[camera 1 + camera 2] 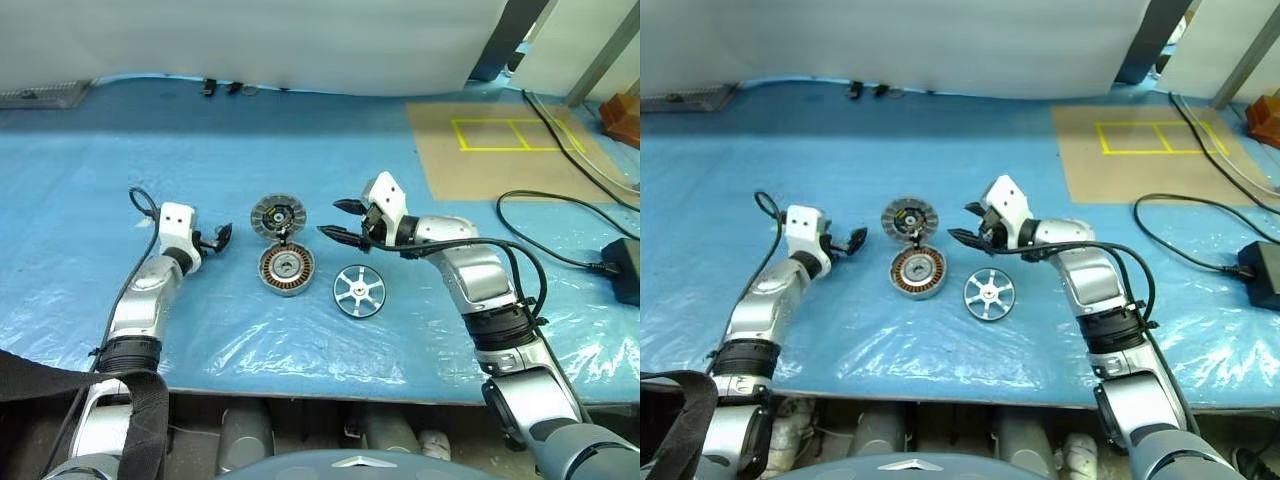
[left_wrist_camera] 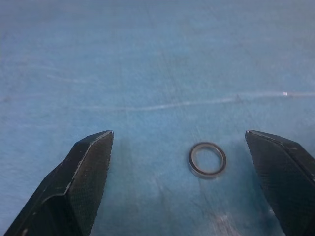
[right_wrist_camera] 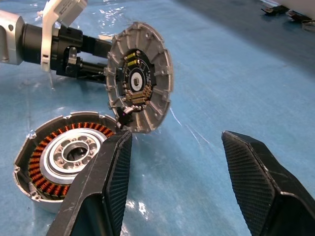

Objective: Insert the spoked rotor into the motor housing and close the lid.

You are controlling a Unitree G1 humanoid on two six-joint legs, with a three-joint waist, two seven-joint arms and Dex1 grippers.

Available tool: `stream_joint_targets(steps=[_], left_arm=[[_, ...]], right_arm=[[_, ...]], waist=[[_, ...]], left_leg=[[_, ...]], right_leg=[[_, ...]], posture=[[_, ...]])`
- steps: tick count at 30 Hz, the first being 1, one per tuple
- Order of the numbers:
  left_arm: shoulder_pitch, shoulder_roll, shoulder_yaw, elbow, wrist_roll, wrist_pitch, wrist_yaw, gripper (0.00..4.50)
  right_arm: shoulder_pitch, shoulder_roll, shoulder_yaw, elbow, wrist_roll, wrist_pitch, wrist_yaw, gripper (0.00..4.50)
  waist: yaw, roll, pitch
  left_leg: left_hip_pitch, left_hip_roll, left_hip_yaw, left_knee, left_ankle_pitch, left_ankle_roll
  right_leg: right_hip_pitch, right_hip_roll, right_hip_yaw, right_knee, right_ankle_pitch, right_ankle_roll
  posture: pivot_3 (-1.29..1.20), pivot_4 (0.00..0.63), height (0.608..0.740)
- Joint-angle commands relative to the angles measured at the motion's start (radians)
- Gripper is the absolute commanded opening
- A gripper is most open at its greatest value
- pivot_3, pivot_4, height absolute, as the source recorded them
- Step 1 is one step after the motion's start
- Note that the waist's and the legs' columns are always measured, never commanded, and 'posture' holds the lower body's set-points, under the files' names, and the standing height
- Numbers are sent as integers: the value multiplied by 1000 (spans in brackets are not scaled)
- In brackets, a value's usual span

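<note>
Since the spoked rotor (image 1: pixel 358 291) lies flat on the blue bench (image 1: pixel 300 140), just right of the open motor housing (image 1: pixel 286 268), I think nothing is done yet. Its lid (image 1: pixel 275 215) stands up behind the housing. My right end effector (image 1: pixel 340 220) hovers near the lid, part open and empty. My left end effector (image 1: pixel 218 238) is wide open, holding nothing, with a small ring (image 2: pixel 207 159) lying between its fingers.

My head pair looks forward and down over the blue table (image 1: pixel 300 150). Both wrist cameras sit close; my right shares the motor housing (image 3: pixel 64 157) with them.
</note>
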Motion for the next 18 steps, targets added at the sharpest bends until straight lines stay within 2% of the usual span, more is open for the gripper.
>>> stream_joint_targets(steps=[1, 11, 18], left_arm=[[-29, -5, -13, -5, 2, 22, -14, 4500], [-13, -17, -3, 4, 2, 102, 21, 4500], [39, -15, 26, -59, -8, 142, 50, 4500]], right_arm=[[-6, -12, -7, -7, -1, -29, -13, 2969], [-29, -24, -1, 33, -10, -87, -20, 2969], [-34, -27, 14, 55, -18, -121, -13, 2969]], waist=[[1, 0, 0], [0, 0, 0], [-6, 0, 0]], left_leg=[[0, 0, 0, 0, 0, 0], [0, 0, 0, 0, 0, 0], [0, 0, 0, 0, 0, 0]], right_leg=[[0, 0, 0, 0, 0, 0], [0, 0, -1, 0, 0, 0], [0, 0, -1, 0, 0, 0]], posture=[[0, 150, 740], [0, 150, 740], [0, 150, 740]])
